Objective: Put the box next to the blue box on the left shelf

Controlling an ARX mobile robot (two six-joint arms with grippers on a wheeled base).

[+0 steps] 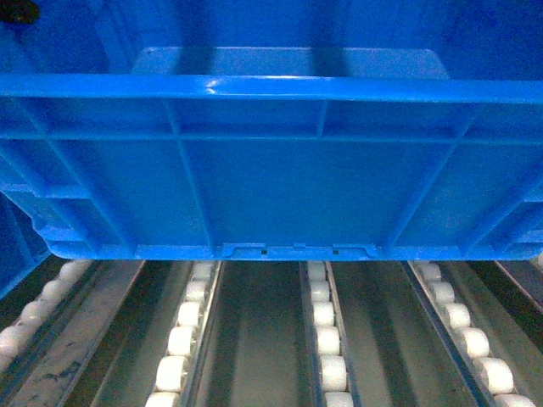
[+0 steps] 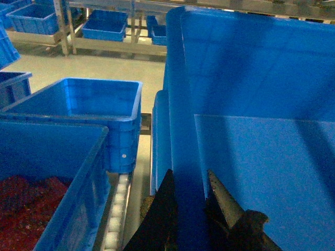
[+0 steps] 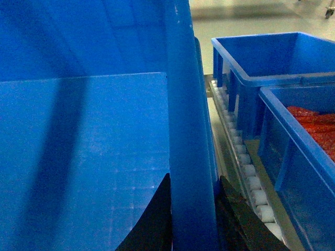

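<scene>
The box, a large bright-blue ribbed crate, fills the head view, its near wall over the white rollers of the left shelf. I cannot tell if its base touches them. My left gripper is shut on the box's left wall, one finger inside and one outside. My right gripper is shut on the box's right wall the same way. An empty blue box stands on the rollers to the left of the held box, with a narrow gap between them.
A blue crate holding red material sits nearer on the left. On the right stand another empty blue crate and a crate with red contents, beside a roller track. More blue crates rest on racks across the aisle.
</scene>
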